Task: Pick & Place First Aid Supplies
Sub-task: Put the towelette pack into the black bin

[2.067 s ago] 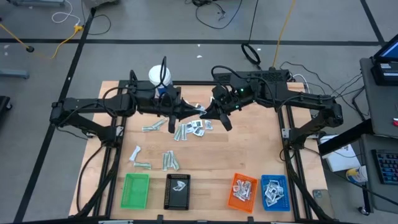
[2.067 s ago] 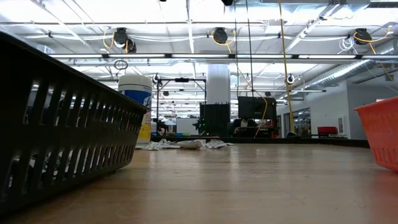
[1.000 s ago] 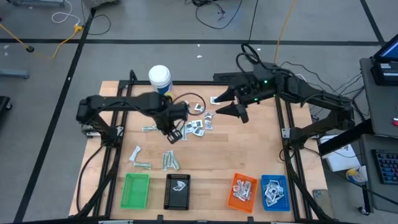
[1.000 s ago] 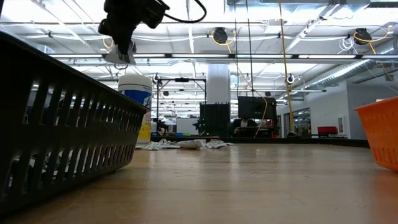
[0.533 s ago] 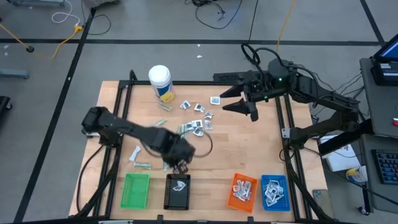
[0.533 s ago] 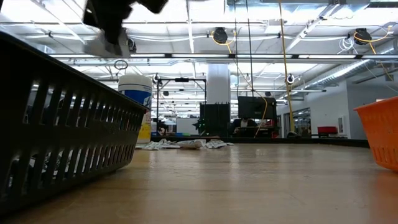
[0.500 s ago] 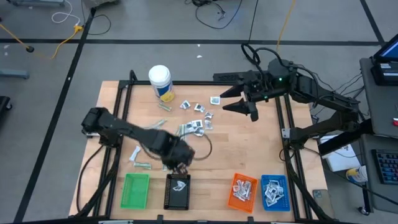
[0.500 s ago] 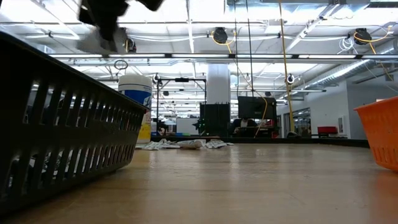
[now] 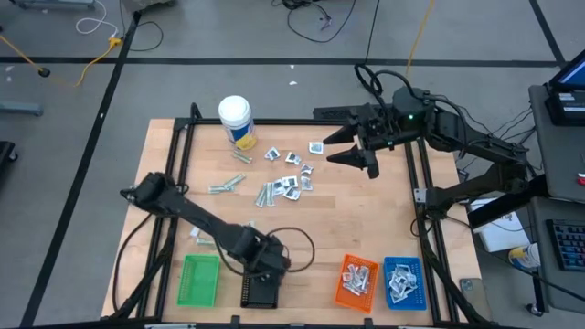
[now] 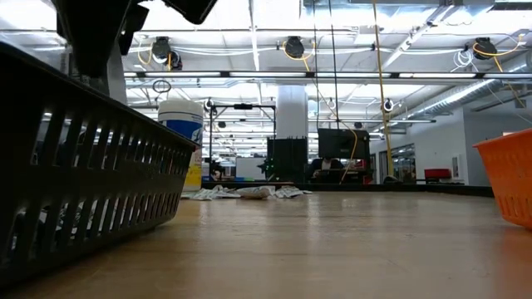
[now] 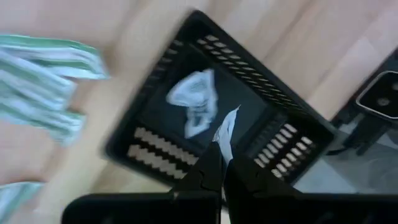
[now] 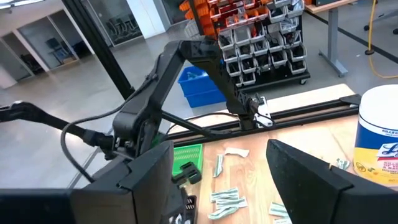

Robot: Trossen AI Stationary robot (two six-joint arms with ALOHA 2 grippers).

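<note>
Placement step: left gripper [image 11: 219,163], fingers pinching a small white flat sachet [image 11: 226,129], hovers above the black slotted rectangular tray [image 11: 283,134] at six o'clock on the surface. Next move, by judgement: release. Right gripper [image 9: 355,152], fingers spread and empty, waits at one o'clock.

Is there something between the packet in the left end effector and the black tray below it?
Nothing visible. The left end effector holds a packet directly above the black tray, which contains only one crumpled packet to one side.
</note>
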